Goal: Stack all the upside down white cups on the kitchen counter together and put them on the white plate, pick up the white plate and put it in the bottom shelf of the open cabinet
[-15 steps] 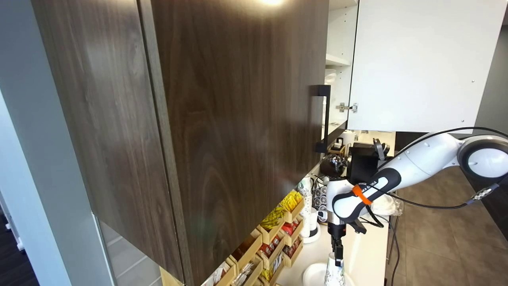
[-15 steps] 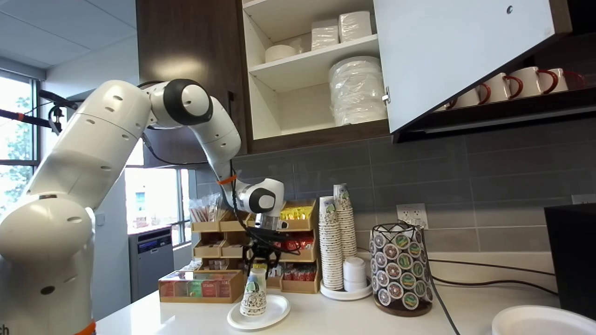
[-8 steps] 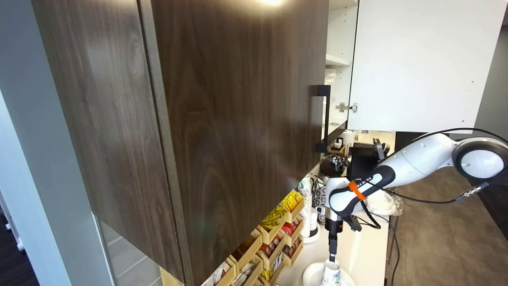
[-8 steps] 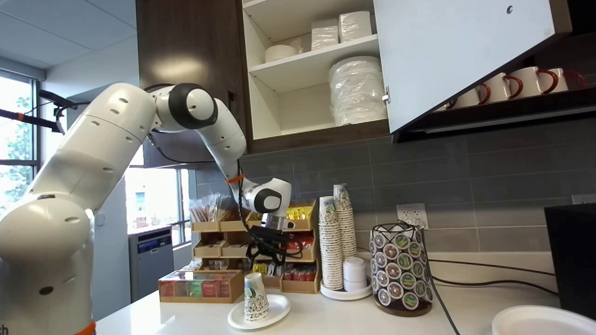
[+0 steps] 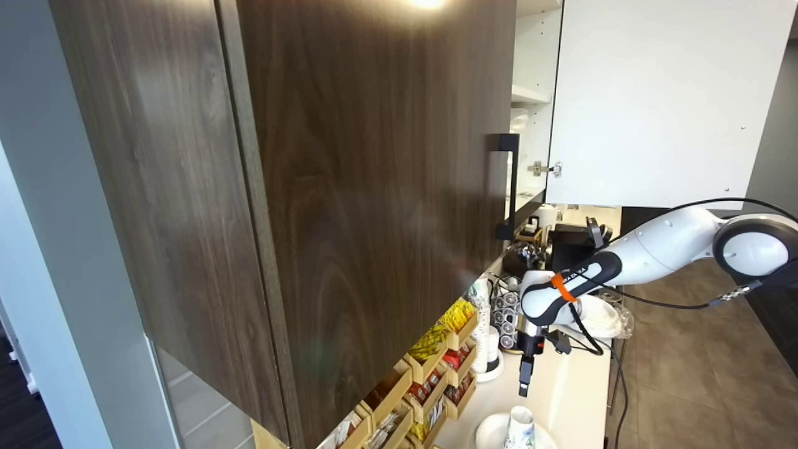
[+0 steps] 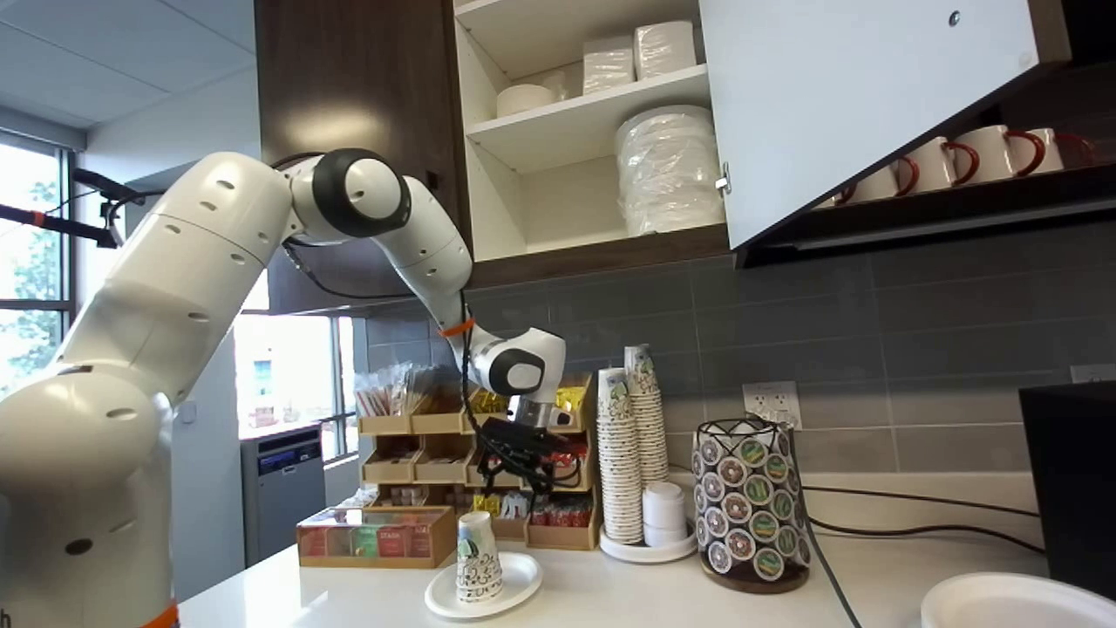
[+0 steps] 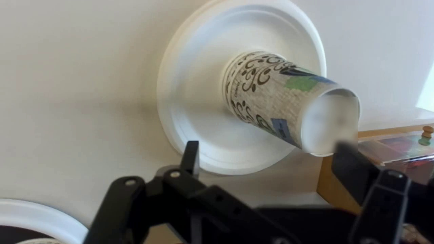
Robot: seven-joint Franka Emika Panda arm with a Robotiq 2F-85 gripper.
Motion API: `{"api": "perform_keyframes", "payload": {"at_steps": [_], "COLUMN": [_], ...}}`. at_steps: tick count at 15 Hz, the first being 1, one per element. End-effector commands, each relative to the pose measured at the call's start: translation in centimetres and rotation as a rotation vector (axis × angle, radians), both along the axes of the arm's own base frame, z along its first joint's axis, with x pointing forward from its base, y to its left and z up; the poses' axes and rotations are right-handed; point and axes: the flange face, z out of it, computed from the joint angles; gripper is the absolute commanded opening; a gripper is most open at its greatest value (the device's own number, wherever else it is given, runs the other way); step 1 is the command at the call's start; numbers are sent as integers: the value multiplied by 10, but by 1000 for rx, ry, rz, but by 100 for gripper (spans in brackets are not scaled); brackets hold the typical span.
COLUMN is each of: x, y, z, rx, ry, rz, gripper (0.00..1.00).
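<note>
Black gripper (image 7: 268, 147), jaws apart and empty, hangs above and right of an upside-down stack of patterned white cups (image 6: 479, 558) standing on the white plate (image 6: 524, 577). Stacking seems finished; next, the plate's rim likely needs gripping and lifting level toward the open cabinet (image 6: 568, 201) above.

In an exterior view the camera stands high, close to the dark door (image 5: 374, 218) filling left and centre, looking down to the counter (image 5: 567, 393) at lower right. In an exterior view it sits low, facing the tiled wall (image 6: 802, 323), the open cabinet (image 6: 571, 205) above. The wrist view looks closely down past the gripper (image 7: 268, 149) onto the white plate (image 7: 200, 91), shared by all three.
</note>
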Motion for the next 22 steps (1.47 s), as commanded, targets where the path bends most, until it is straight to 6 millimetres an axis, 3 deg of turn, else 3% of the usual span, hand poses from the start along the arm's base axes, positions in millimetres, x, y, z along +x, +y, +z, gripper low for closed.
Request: {"api": "perform_keyframes", "payload": {"at_steps": [1,4,7,8,11,15,22], "x": [-5,-8,-11,-13,-15,-12,-17], "y": [-42,-70,-82,-80,-85,-82,-81], "z": [-22,-48,-74,-59,-75,-74,-134], "rx": [23,61,129,73,95,99,180], "ry": [55,101,149,122,141,136,122], "rz": [-26,-41,-36,-43,-41,-37,-135], "gripper": [100,100,100,100,100,100,100]}}
